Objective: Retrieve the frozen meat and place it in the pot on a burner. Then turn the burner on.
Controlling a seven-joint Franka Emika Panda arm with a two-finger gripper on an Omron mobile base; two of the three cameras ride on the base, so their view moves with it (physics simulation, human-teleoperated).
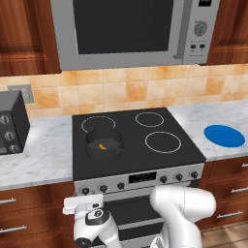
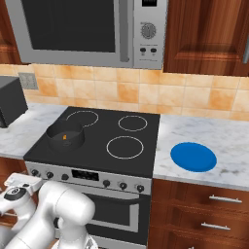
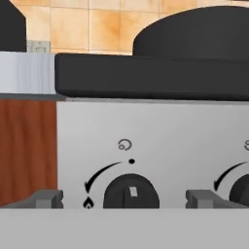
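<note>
The frozen meat [image 1: 102,146] lies on the floor of the pot [image 1: 103,143], a small curved orange piece in a dark grey vessel that stands on the front-left burner of the stove [image 1: 135,145]. The claw [image 3: 124,199] is well below and in front of it, off the front edge of the cooktop, level with the silver control panel. In the hand view its 2 fingertips [image 3: 47,198] stand wide apart with nothing between them but the leftmost knob [image 3: 131,192], which sits midway in the gap, touched by neither tip. A second knob [image 3: 241,189] shows at the right edge, just past the right fingertip. Above the panel in that view, the black cooktop edge and the pot's dark side rise against the tiles.

In the left base view the white hand [image 1: 83,203] hangs before the panel's left end, under the pot's corner of the stove.

The cooktop is black glass with 4 ringed burners. Grey-veined marble counter [image 1: 43,155] runs to both sides. A blue round plate [image 1: 224,136] lies on the right stretch, near its front edge, well apart from the stove. A dark toaster oven [image 1: 10,123] stands at the far left. Behind is an orange tile backsplash [image 1: 131,89], above it a steel microwave [image 1: 131,31] between brown wooden cabinets [image 2: 204,36].
</note>
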